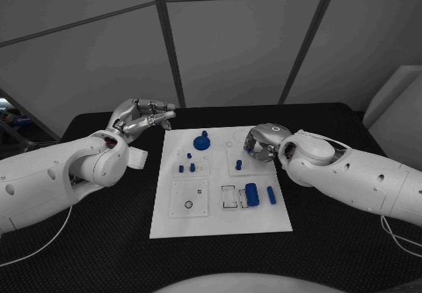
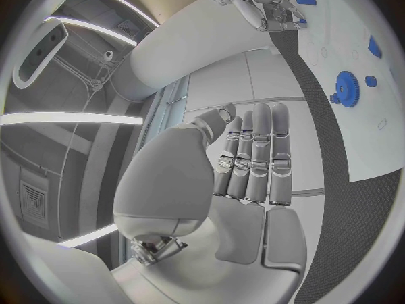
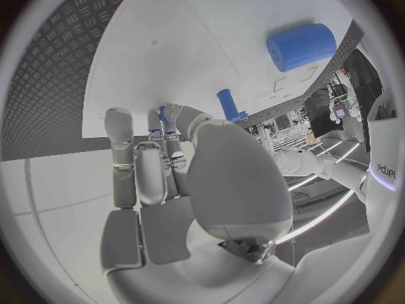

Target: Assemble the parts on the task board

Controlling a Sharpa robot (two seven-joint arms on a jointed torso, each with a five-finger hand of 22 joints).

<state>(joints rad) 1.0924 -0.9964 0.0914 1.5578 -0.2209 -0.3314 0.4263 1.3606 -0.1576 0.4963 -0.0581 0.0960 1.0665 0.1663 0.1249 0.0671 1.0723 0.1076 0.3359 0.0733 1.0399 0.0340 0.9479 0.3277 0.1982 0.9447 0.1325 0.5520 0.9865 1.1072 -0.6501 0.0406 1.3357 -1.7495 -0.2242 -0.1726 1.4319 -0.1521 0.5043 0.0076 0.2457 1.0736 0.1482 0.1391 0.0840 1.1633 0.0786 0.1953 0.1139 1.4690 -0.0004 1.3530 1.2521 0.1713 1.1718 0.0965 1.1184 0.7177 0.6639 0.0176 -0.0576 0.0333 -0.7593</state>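
Note:
The white task board lies in the middle of the table. On it are a blue gear, small blue pegs, a single peg, a blue cylinder and a short blue bar. My left hand hangs raised off the board's far left corner, its fingers side by side with nothing in them. My right hand hovers over the board's far right part, fingers curled down. A sliver of a small blue part shows pinched at the fingertips, close to a standing peg.
The black table has bare room on both sides of the board and in front of it. A white block stands at the far right edge. The near left of the board holds a plate with round holes.

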